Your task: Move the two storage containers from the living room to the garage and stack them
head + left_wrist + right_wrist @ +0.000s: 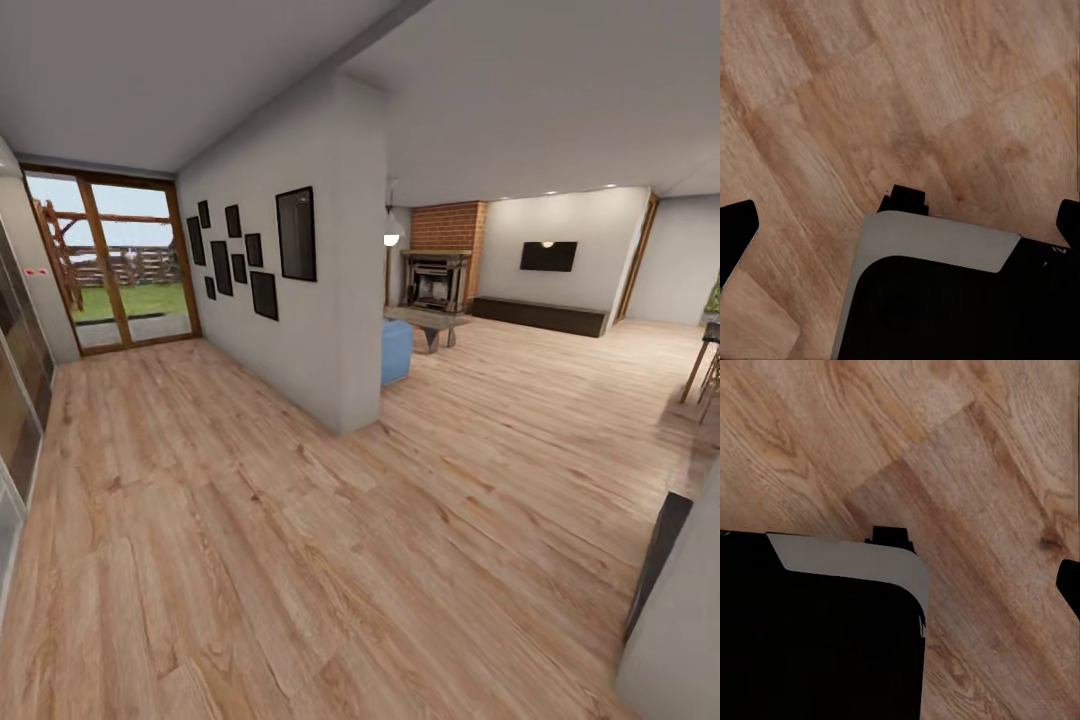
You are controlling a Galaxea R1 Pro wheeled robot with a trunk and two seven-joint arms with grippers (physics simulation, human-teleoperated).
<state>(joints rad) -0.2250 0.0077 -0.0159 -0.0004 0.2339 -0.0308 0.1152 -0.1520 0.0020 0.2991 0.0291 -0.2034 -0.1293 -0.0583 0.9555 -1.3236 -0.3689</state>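
Wood planks run ahead of us toward the brick fireplace and blue sofa; no containers are in sight yet. In both wrist views our fingers sit spread at the frame edges, holding nothing, above the robot base. We judge it best to roll slowly past the wall corner, giving it room, and scan for orange-red boxes.

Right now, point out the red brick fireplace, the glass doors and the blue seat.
Red brick fireplace (447,228), head view, brick chimney face.
Wood-framed glass doors (140,265), head view, right pane.
Blue seat (396,352), head view, side.
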